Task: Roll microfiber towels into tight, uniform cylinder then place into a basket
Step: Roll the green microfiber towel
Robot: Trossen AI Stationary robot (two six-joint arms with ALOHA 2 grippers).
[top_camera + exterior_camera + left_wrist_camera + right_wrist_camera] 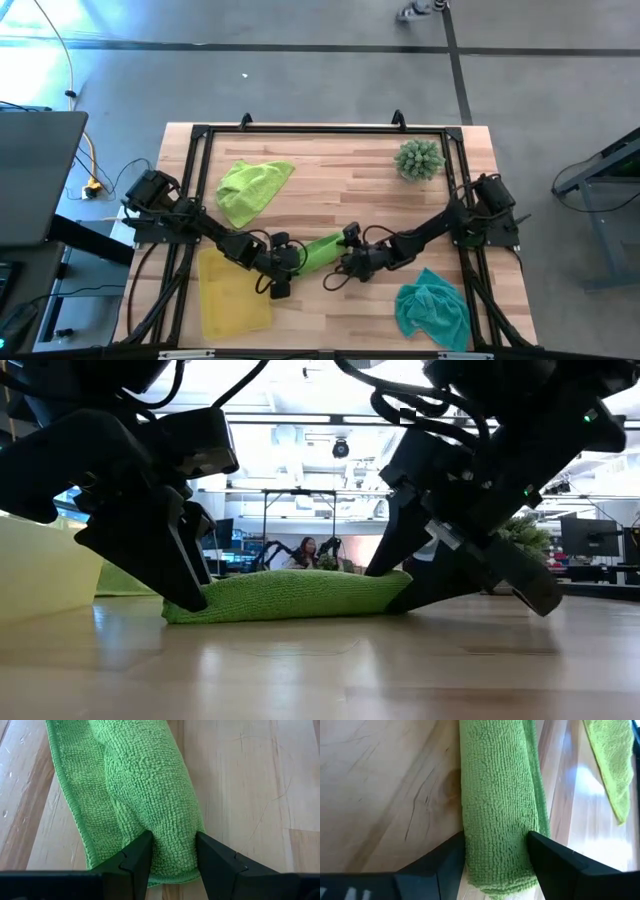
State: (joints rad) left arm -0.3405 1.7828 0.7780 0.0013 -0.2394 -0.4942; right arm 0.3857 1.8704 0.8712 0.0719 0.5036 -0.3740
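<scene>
My left arm reaches in from the counter's left edge, bent low, its left gripper (283, 262) at the near end of the rolled lime towel (320, 251). In my left wrist view those jaws pinch the end of the roll (150, 795), one finger (135, 857) pressed into each side. The roll lies on the wood near the counter's middle, between both grippers. My right arm stretches in from the right edge, and the right gripper (350, 262) straddles the roll's other end; in the right wrist view the jaws are part open around the cloth (495, 795).

The yellow basket (232, 295) sits at the front left, just beside my left arm. A second lime towel (250, 187) lies crumpled at the back left, a spiky green plant (418, 159) at the back right, the teal towel (433, 308) bunched at the front right.

The low view shows the roll (290, 595) lying flat on the counter (320, 670), with a person seated in the room behind.
</scene>
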